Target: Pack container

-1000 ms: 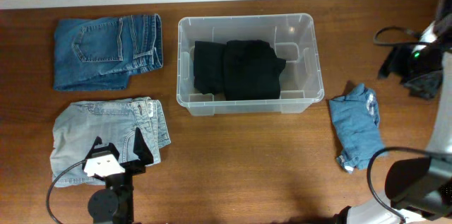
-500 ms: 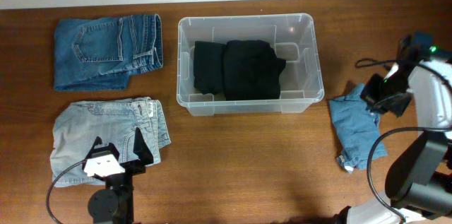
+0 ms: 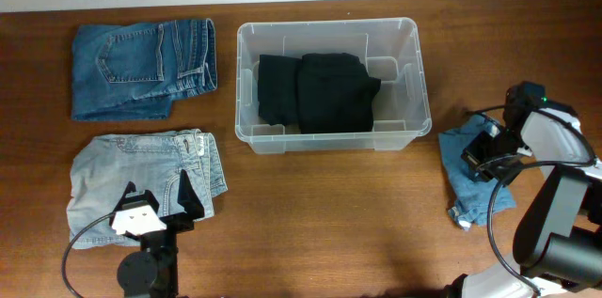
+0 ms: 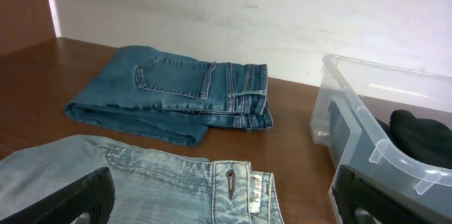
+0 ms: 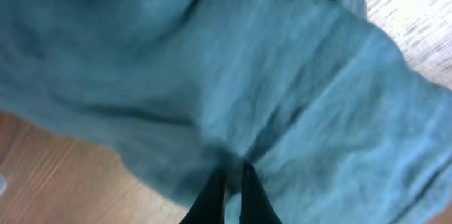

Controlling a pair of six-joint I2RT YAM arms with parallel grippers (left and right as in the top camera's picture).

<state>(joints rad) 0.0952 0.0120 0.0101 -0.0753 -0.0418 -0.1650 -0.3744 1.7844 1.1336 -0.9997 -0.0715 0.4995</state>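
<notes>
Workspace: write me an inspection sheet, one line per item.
Surface: brown wooden table.
Job's things: clear container holds a folded black garment; dark jeans and light jeans lie folded left of it, and a blue garment lies crumpled to its right.
Clutter: nothing seen.
Grippers: left gripper is open over the light jeans; right gripper is shut on a fold of the blue garment.
Cables: black loops by the left arm and the right arm.
Surroundings: white wall.
</notes>
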